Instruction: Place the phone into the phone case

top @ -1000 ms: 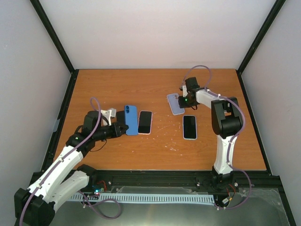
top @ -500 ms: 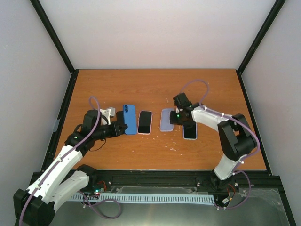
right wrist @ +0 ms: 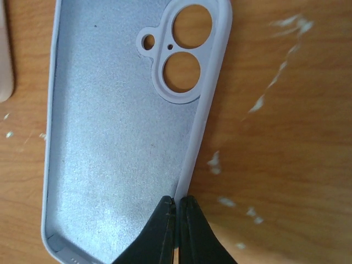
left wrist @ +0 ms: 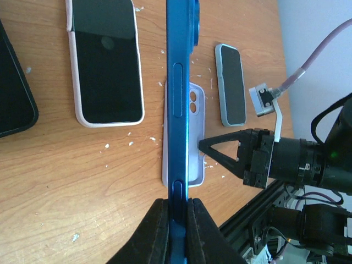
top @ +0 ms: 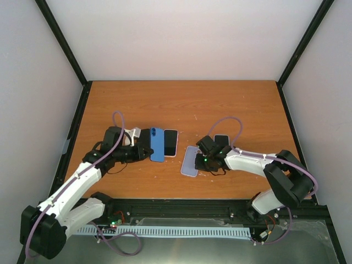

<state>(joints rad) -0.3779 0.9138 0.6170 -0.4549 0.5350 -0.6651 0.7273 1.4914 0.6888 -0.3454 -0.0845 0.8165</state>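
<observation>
White walls [top: 181, 38] enclosed the wooden table [top: 181, 104]. The left gripper [left wrist: 175, 206] pinched the blue phone [left wrist: 180, 82] on edge; the right gripper [right wrist: 177, 212] pinched the rim of the lilac case [right wrist: 110, 137].

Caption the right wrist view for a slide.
Right gripper pinches the rim of the empty lavender phone case on the wooden table.

Overall light: was bright, even and soft in all three views.
Shadows: lay faint and short beneath the arms on the table [top: 181, 104].
Glare: a dull sheen showed inside the lilac case [right wrist: 110, 143].
Focus: overhead view was sharp; the blue phone [left wrist: 180, 110] edge and fingertips [left wrist: 159, 231] nearest the left wrist lens looked slightly soft.
</observation>
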